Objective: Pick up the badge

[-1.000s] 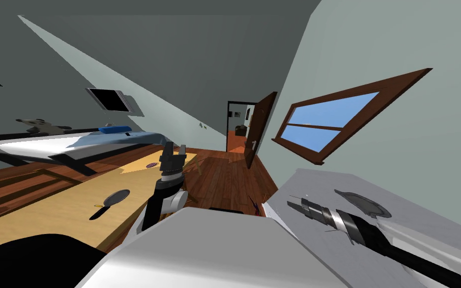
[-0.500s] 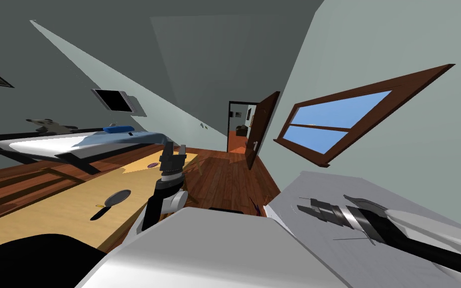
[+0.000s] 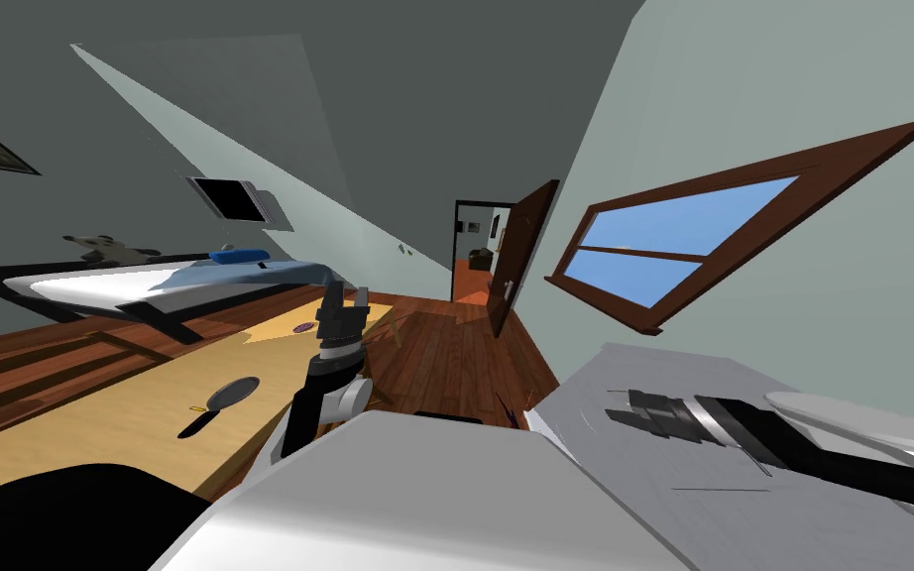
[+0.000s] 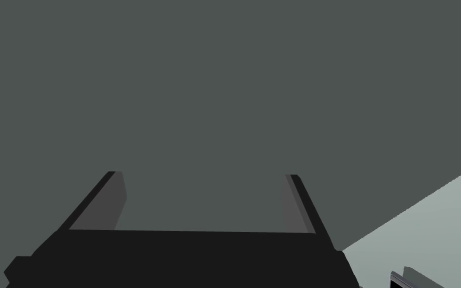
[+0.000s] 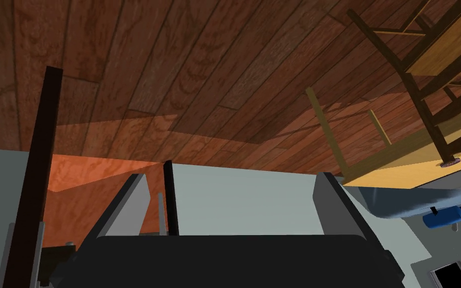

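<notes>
While the wooden floor (image 3: 445,347) runs to an open door (image 3: 519,260) | yellow table (image 3: 98,416) at my left, bed (image 3: 148,283) beyond | right gripper (image 3: 616,408) over a white surface (image 3: 643,367), fingers apart, empty | left gripper (image 3: 346,289) raised, fingers apart, empty | black pan (image 3: 230,393) on the table | badge (image 3: 300,327), a small purple disc, at the table's far end, near the left gripper

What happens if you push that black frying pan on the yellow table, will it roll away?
Probably not. The frying pan lies flat on the table, so it would likely slide, not roll. Its long handle sticks out to one side, so a push there may just spin it.
</notes>
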`<state>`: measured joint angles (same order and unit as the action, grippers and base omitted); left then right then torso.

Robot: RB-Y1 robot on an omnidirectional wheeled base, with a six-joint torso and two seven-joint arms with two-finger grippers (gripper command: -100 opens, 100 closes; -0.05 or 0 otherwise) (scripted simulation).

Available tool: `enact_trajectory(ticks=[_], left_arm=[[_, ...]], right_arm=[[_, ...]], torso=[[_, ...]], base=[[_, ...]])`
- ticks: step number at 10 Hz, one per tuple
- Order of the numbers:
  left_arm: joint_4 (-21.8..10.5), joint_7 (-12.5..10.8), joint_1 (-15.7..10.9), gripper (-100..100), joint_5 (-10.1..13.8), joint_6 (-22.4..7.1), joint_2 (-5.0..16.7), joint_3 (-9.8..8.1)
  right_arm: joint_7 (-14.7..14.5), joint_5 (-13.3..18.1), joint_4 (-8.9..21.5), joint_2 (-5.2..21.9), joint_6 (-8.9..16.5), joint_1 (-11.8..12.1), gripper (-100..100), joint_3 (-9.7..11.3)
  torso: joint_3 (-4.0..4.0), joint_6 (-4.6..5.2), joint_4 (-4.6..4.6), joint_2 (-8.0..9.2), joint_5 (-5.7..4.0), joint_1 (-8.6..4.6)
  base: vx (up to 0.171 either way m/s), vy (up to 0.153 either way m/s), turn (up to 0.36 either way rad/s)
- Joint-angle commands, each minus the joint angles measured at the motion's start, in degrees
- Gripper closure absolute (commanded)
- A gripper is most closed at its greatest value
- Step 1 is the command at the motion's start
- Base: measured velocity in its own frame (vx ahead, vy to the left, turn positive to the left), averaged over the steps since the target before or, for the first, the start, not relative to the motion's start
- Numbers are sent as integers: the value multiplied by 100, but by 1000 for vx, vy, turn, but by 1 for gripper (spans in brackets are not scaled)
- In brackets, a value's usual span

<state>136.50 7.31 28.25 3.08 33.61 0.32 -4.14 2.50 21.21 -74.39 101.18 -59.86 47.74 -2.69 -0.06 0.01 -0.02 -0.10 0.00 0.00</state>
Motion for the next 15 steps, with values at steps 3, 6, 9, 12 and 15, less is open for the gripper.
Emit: enact_trajectory(ticks=[3, 6, 9, 12, 15], left_arm=[[0, 0, 0, 0, 0, 0, 0, 0], [0, 0, 0, 0, 0, 0, 0, 0], [0, 0, 0, 0, 0, 0, 0, 0], [0, 0, 0, 0, 0, 0, 0, 0], [0, 0, 0, 0, 0, 0, 0, 0]], right_arm=[[-45, 129, 361, 607, -162, 94, -100, -30], [-60, 213, 563, 914, -238, 342, -100, -252], [-75, 291, 749, 1183, -306, 230, -100, -28], [-75, 205, 749, 1197, -306, 230, -100, -28], [-90, 365, 918, 1454, -367, 283, -100, -22]], torso=[[1, 1, 0, 2, -2, -4], [3, 2, 1, 5, -3, -5], [9, 4, 4, 16, -3, -1], [7, 4, 3, 12, -5, -7], [10, 4, 4, 17, -4, -1]], base=[[22, -8, 20], [16, -12, 13], [3, -4, 5], [7, -12, 9], [2, -7, 5]])
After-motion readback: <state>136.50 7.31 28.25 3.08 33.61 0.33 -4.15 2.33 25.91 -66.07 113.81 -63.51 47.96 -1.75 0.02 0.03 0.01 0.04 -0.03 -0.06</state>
